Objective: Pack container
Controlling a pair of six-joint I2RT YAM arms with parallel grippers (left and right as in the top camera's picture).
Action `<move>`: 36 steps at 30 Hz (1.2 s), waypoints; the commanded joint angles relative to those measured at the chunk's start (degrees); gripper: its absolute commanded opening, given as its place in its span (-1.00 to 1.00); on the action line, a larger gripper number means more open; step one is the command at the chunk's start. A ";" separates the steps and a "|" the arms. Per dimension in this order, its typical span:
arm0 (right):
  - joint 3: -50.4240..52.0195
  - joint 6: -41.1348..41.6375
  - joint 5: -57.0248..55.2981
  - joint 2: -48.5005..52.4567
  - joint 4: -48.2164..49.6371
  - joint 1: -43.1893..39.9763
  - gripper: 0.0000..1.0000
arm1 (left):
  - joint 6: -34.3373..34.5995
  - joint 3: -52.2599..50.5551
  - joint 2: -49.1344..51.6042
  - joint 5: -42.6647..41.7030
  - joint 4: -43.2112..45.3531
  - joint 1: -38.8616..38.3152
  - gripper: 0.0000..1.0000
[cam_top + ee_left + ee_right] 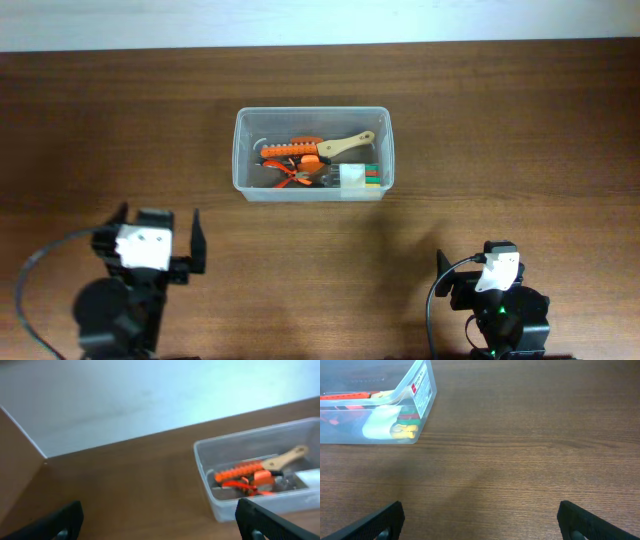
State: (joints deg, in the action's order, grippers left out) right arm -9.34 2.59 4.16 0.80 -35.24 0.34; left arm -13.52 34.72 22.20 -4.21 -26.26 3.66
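A dark brown wood-grain table (500, 150) fills the view, with a pale strip of wall (320, 20) along its far edge. The clear, translucent plastic rectangular container (312, 109) stands upright near the middle of the table, slightly toward the far side and well apart from both arms. Inside it lie an orange ridged plastic tool (292, 149), a pale wooden-handled implement (348, 143) resting at a slant across it, a white packet (352, 177) against the near right corner, and small green and red pieces (371, 177) just beside that packet. What the tangle of orange and dark parts at the bottom is cannot be told. The left gripper (159, 522) is raised high at the near left of the table, its two black fingers spread wide with nothing between them. The right gripper (480, 522) sits at the near right, likewise spread wide and empty over bare wood. No loose item shows on the table around the tub, and no lid is in view. Judging from this, the packing looks finished or very nearly so. If anything more is to go in, the next move would call for an arm to reach forward to it, and no such piece can be seen here.
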 commanded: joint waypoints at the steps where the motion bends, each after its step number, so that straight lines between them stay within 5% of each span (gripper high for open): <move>1: 0.35 0.04 0.13 -0.59 0.13 -0.37 0.97 | -0.66 -8.59 -5.62 -1.20 2.62 -1.64 0.98; 12: 0.35 0.04 0.13 -0.59 0.13 -0.37 0.97 | -0.66 -25.77 -17.88 -1.22 7.39 -2.91 0.98; 36: 0.35 0.04 0.13 -0.59 0.13 -0.37 0.97 | -0.68 -28.89 -21.42 -1.14 7.54 -2.91 0.98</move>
State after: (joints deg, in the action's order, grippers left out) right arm -9.34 2.59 4.16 0.80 -35.27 0.34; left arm -13.72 6.28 1.37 -4.56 -19.00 1.08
